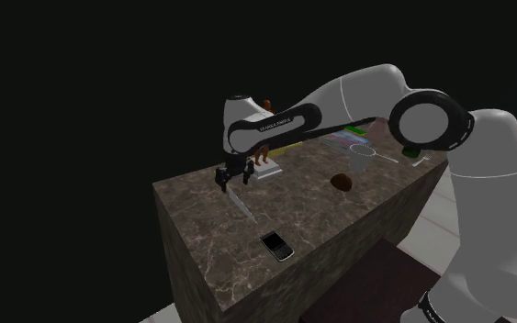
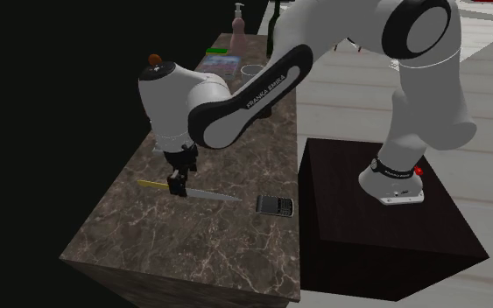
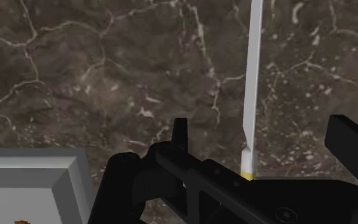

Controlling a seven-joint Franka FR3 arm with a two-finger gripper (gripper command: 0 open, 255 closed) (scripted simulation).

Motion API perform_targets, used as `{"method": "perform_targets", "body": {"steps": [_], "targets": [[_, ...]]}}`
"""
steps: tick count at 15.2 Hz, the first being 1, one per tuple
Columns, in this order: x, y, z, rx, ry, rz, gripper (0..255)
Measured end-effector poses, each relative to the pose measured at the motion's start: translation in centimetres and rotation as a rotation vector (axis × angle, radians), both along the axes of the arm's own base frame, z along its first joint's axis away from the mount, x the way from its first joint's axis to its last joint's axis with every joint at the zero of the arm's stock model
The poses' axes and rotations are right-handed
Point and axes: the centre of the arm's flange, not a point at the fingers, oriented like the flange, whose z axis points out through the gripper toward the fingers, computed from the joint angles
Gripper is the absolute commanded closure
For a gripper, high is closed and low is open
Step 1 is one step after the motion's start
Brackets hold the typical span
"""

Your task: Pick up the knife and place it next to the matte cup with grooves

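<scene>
Hand (image 3: 264, 135) spread, its 2 fingers (image 3: 350, 145) astride the untouched knife (image 3: 254, 76) on the marble counter (image 3: 107, 76)

Lighting: dim, even; white arm (image 1: 357, 92) brightest, shaded grey on its underside; counter (image 1: 311, 216) top dull, its side darker; black area behind.

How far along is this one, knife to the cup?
Nothing finished: the knife lies flat on the marble counter, far from the cup. In hand: the open gripper straddles it by the handle end, fingers not touching. Left: grasp, lift, carry and set it beside the cup.
</scene>
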Motion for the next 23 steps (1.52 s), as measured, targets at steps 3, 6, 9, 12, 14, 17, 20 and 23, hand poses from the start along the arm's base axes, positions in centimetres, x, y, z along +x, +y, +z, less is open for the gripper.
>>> {"method": "perform_targets", "body": {"steps": [3,6,9,12,14,17,20,23], "targets": [[0.8,0.3,-1.1,0.002,-0.002,-0.004,0],[0.9,0.3,-2.6,0.003,-0.002,-0.005,0],[1.0,0.4,-4.3,0.003,-0.002,-0.005,0],[1.0,0.4,-4.5,0.003,-0.002,-0.005,0],[1.0,0.4,-4.6,0.003,-0.002,-0.005,0],[1.0,0.4,-4.6,0.003,-0.002,-0.005,255],[1.0,0.4,-4.6,0.003,-0.002,-0.005,255],[1.0,0.4,-4.6,0.003,-0.003,-0.005,255]]}}
